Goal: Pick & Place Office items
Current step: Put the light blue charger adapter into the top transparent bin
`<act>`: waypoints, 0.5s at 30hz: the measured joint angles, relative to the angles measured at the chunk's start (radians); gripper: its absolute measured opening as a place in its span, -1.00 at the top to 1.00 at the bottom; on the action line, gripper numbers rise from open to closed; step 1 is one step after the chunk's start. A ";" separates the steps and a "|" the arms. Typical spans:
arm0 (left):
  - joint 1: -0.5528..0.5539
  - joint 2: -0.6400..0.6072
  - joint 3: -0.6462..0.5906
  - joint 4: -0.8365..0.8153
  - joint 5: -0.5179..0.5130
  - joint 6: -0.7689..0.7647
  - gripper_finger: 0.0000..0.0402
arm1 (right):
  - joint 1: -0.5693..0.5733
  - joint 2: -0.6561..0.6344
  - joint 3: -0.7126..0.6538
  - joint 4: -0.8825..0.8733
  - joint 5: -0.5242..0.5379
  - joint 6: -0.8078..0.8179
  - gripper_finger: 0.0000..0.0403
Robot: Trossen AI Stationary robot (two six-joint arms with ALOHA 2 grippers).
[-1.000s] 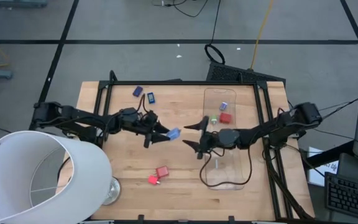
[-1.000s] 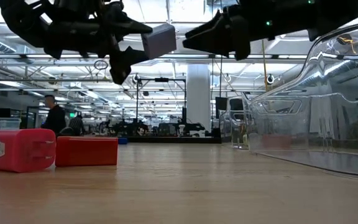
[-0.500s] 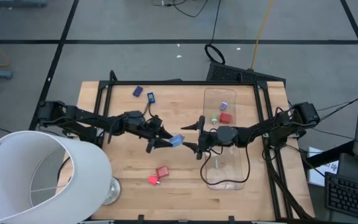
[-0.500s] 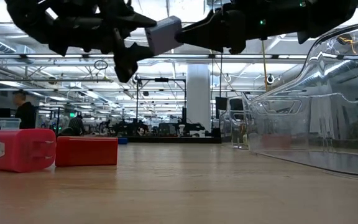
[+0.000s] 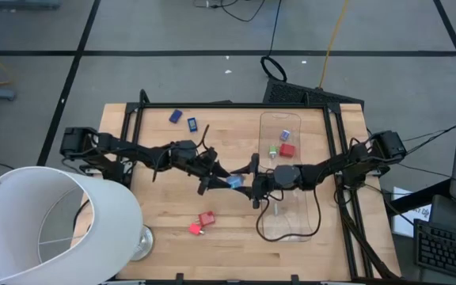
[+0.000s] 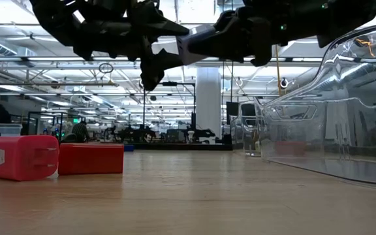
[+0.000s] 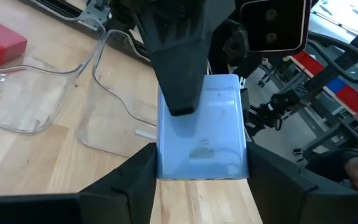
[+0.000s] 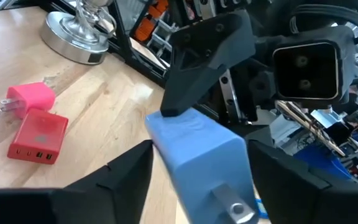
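Note:
My left gripper (image 5: pixel 222 177) is shut on a light blue block (image 5: pixel 233 181), held in the air over the middle of the table. My right gripper (image 5: pixel 253 180) faces it from the right, open, with its fingers (image 8: pixel 129 177) standing on either side of the block (image 8: pixel 197 155). Two red pieces (image 5: pixel 203 222) lie flat on the wood nearer the near edge. A navy piece (image 5: pixel 176 116) and a blue piece (image 5: pixel 191 123) lie by the far edge. A red (image 5: pixel 287 149), a green (image 5: pixel 273 153) and a pale purple piece (image 5: pixel 285 135) sit in the clear tray (image 5: pixel 311 198). My left gripper pinches the light blue block's two side faces (image 7: pixel 166 155) between its fingers (image 7: pixel 132 183), coming level from the table's left. The block is lifted clear of the table and points toward the right gripper. My right gripper's fingers flank the block's far end; I cannot tell whether they touch it.
A big white lampshade (image 5: pixel 54 226) and a silver metal lamp base (image 5: pixel 139 244) fill the near left corner. The clear tray lies along the table's right side, just behind the right gripper. Bare wood shows between the red pieces and the tray.
My left gripper has carried the light blue block toward the table's right and slightly toward the near edge, up to the right gripper. The block now sits between the right gripper's fingers, which stood apart from it a second ago. The right arm has hardly moved.

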 joint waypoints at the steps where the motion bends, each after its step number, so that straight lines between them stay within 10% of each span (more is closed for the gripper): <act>1: 0.003 -0.004 0.000 -0.007 0.001 0.000 -0.04 | 0.003 0.000 0.000 0.000 0.002 0.000 -0.16; 15: 0.012 -0.006 0.001 -0.022 0.018 -0.001 -0.11 | 0.016 0.000 0.001 -0.019 0.004 -0.055 0.41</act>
